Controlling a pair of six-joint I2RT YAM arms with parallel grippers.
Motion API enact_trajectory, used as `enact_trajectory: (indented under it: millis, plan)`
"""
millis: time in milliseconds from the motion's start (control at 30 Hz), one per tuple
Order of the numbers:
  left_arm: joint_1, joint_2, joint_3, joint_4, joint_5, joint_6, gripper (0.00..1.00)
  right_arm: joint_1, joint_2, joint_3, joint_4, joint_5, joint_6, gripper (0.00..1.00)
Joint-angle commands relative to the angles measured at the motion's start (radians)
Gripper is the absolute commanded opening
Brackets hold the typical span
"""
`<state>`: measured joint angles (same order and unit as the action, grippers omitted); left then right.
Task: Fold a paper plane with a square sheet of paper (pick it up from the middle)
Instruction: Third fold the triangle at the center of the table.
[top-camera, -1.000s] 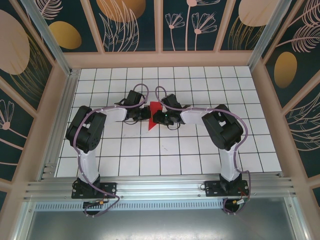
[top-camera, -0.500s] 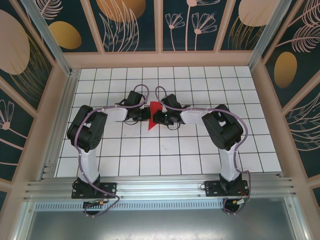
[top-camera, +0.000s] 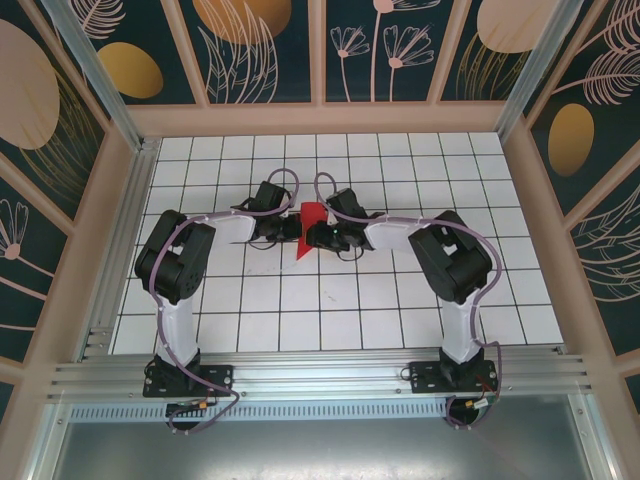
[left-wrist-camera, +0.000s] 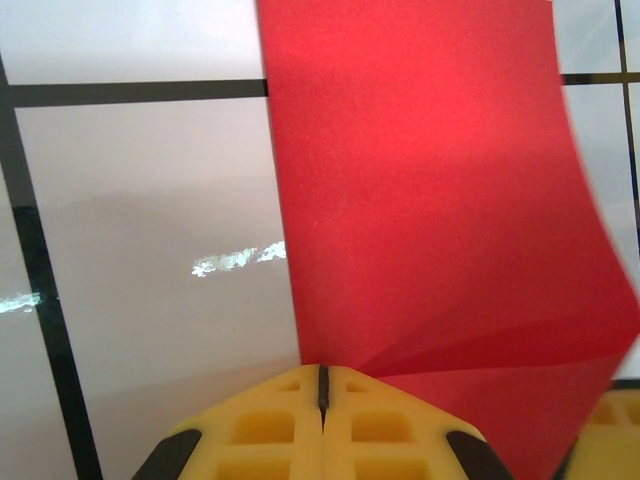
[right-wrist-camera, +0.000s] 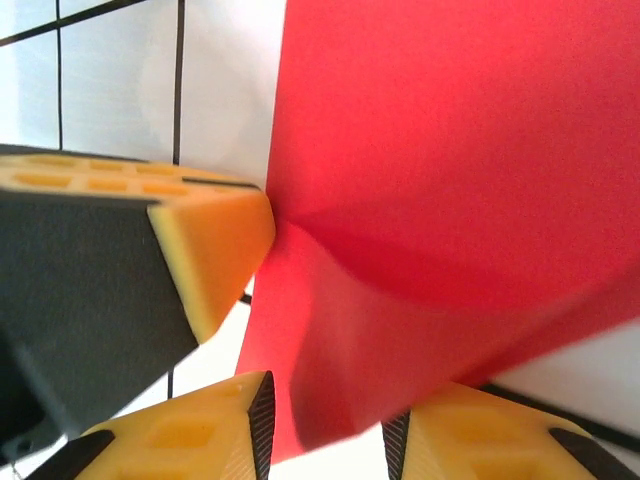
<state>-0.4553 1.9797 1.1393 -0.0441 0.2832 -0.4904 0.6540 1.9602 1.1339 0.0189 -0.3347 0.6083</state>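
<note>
The red square sheet of paper (top-camera: 310, 214) lies creased in the middle of the table, between my two grippers. My left gripper (top-camera: 293, 229) meets it from the left. Seen from the left wrist, the left gripper (left-wrist-camera: 322, 382) is shut, its yellow tips at the paper's (left-wrist-camera: 430, 200) near edge, where creases fan out. I cannot tell if paper sits between them. My right gripper (top-camera: 317, 236) comes from the right. In the right wrist view the right gripper (right-wrist-camera: 327, 437) stands open with a raised, buckled flap of the paper (right-wrist-camera: 450, 150) between its fingers. The left finger (right-wrist-camera: 210, 250) touches the paper's edge there.
The white gridded table (top-camera: 350, 320) has free tiles on every side of the paper. Wooden walls with patterned panels (top-camera: 320, 118) close off the back and sides. An aluminium rail (top-camera: 320, 375) runs along the near edge by the arm bases.
The right gripper's jaws have spread a little around the paper, and the right arm's elbow has shifted slightly to the right. The left gripper stays shut in place.
</note>
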Motion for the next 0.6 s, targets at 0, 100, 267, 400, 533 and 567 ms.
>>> enact_trajectory:
  millis: [0, 100, 267, 400, 533, 567]
  plan:
    - [-0.004, 0.032, -0.007, -0.026, -0.035, 0.012, 0.00, 0.003, -0.106, -0.062, 0.057, -0.016, 0.032, 0.37]
    - [-0.003, 0.033, -0.016, -0.022, -0.034, 0.010, 0.00, 0.031, -0.125, -0.093, 0.074, -0.023, 0.049, 0.30]
    - [-0.003, 0.033, -0.023, -0.020, -0.037, 0.007, 0.00, 0.094, -0.114, -0.113, 0.151, -0.030, 0.094, 0.17]
    - [-0.003, 0.033, -0.024, -0.022, -0.040, 0.006, 0.00, 0.111, -0.077, -0.120, 0.216, -0.026, 0.133, 0.12]
    - [-0.004, 0.032, -0.028, -0.023, -0.045, 0.004, 0.00, 0.119, -0.040, -0.124, 0.261, -0.033, 0.147, 0.09]
    - [-0.004, 0.031, -0.028, -0.023, -0.047, 0.004, 0.00, 0.119, -0.028, -0.123, 0.266, -0.035, 0.150, 0.09]
